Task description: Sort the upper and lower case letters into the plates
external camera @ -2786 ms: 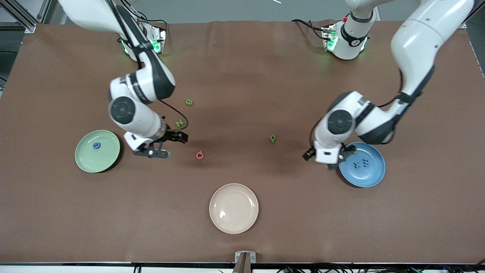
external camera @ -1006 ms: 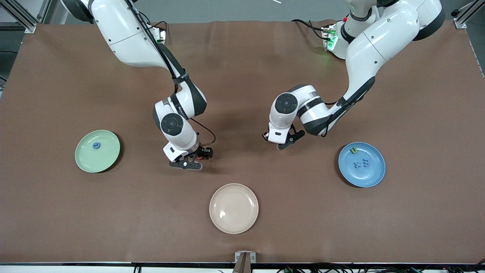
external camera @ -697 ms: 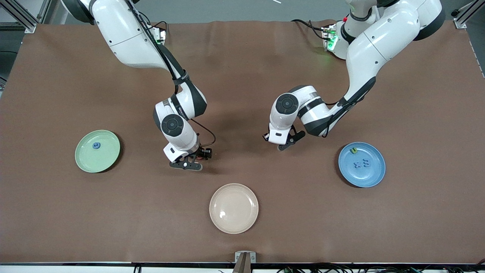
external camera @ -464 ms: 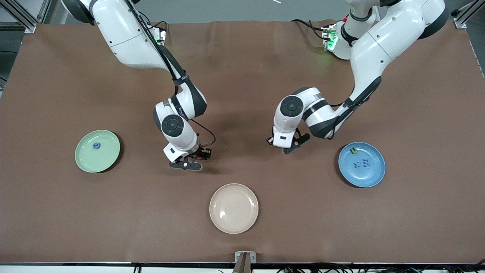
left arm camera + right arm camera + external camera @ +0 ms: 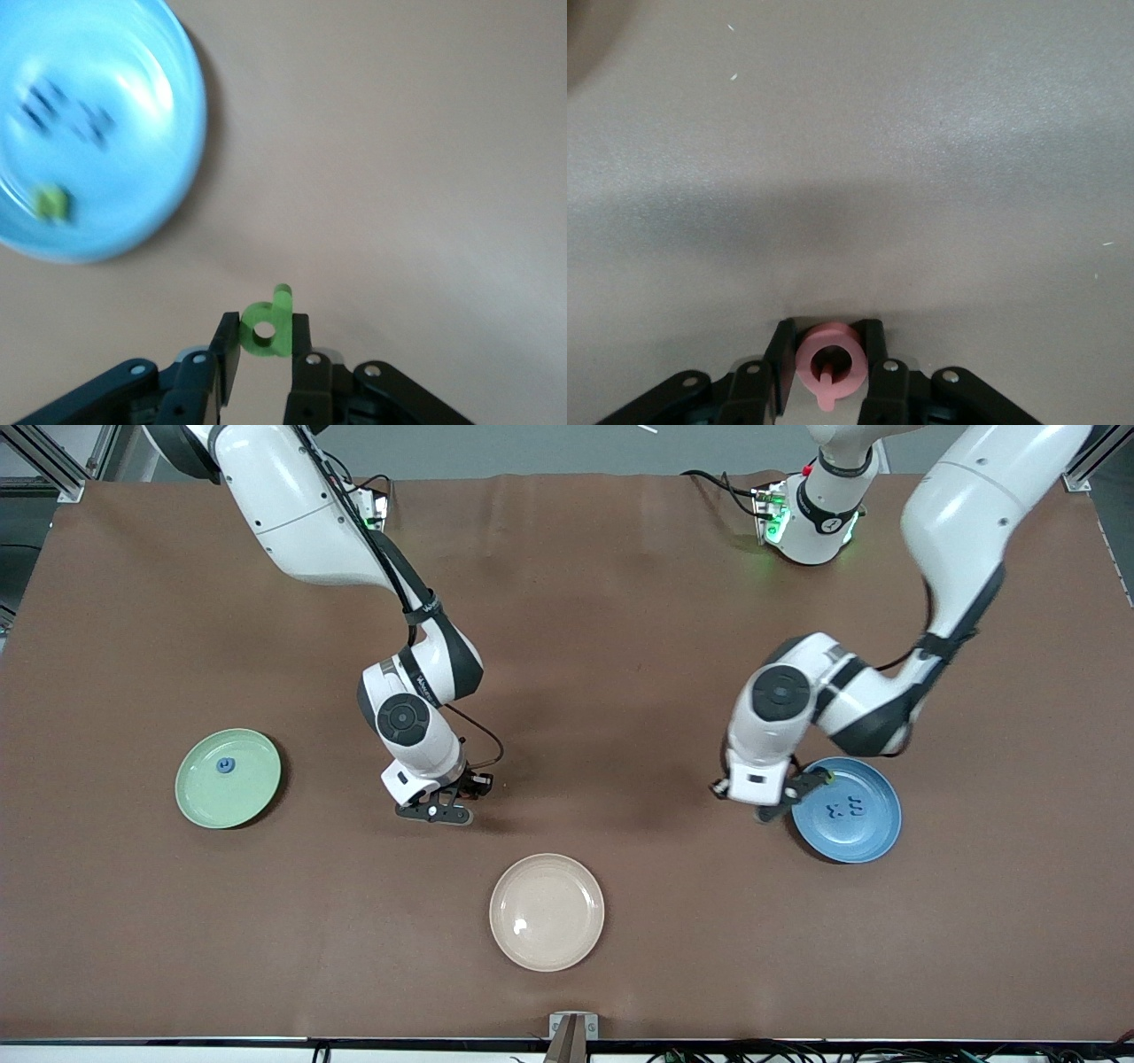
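Since a moment ago the left arm has swung from mid-frame toward the blue plate (image 5: 855,828) at the lower right of the front view. Its left hand (image 5: 263,354) is clamped on a green letter (image 5: 268,325) and hangs at that plate's edge. A blurred green piece (image 5: 51,201) lies in the plate. Near the picture's middle, the right hand (image 5: 831,370) pinches the red-pink letter (image 5: 831,363) low over the brown worktop (image 5: 567,646). The mint green plate (image 5: 213,797) with one blue letter (image 5: 227,764) sits at centre left.

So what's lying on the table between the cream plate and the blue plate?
Nothing: in the front view, only bare brown table between the cream plate and blue plate.
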{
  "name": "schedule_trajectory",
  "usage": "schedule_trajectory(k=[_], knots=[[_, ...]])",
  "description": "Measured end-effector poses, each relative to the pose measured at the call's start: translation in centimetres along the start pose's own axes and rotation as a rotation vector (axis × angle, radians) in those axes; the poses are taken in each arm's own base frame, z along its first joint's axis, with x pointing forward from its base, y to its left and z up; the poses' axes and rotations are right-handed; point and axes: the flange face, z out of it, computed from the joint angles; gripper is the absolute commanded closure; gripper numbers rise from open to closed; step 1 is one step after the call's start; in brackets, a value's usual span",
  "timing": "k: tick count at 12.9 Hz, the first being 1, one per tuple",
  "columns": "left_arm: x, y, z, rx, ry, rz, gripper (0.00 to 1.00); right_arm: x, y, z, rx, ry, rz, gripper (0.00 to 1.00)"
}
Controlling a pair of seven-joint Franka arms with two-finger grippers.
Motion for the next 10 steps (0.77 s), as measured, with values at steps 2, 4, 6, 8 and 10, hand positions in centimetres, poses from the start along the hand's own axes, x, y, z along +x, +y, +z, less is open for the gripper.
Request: schedule_trajectory(k=[2,4,6,8,10], knots=[[4.4,-4.2,1.1,0.015,-0.015,0.03,0.93,0.0,0.0,0.0,0.0,0.0,0.0,0.87],[6.9,-7.0,2.6,0.024,-0.04,0.025,0.62,0.0,0.1,-0.1,-0.009,-0.013,0.001,0.87],[8.1,-8.4,3.5,0.024,-0.056,0.031,0.0,0.6,0.7,-1.6,-0.039,-0.058,0.005,0.86],[9.4,-9.3,3.3,0.018,-0.052,0.017,0.0,1.8,2.9,-6.2,-0.068,-0.114,-0.013,0.86],[11.7,-9.7,1.1,-0.011,-0.007,0.006,0.0,3.6,7.6,-11.9,-0.066,-0.139,-0.054,0.86]])
